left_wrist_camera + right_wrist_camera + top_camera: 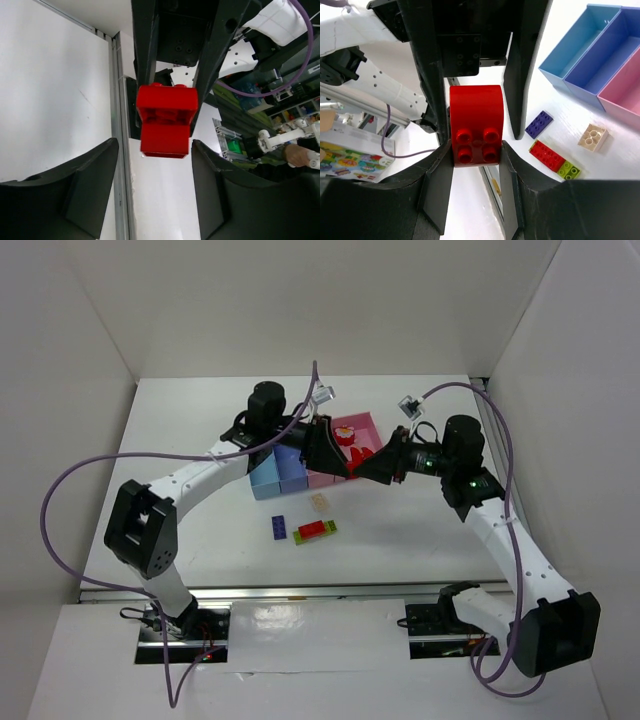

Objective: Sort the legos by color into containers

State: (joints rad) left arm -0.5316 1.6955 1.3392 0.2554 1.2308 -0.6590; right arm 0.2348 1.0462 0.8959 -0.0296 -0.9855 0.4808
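Note:
A chunky red lego sits clamped between the fingers of my right gripper, which is shut on it. The same red lego shows in the left wrist view, with its near end between the tips of my left gripper. Those jaws stand apart, with a wide gap on the left side. Both grippers meet in the air over the joined containers. On the table lie a purple lego, a red one joined to a lime green one, and a beige one.
The light blue tray, darker blue tray and pink tray stand side by side. The wider pink tray lies at the right end of the row with some red pieces inside. White walls close in the table on three sides.

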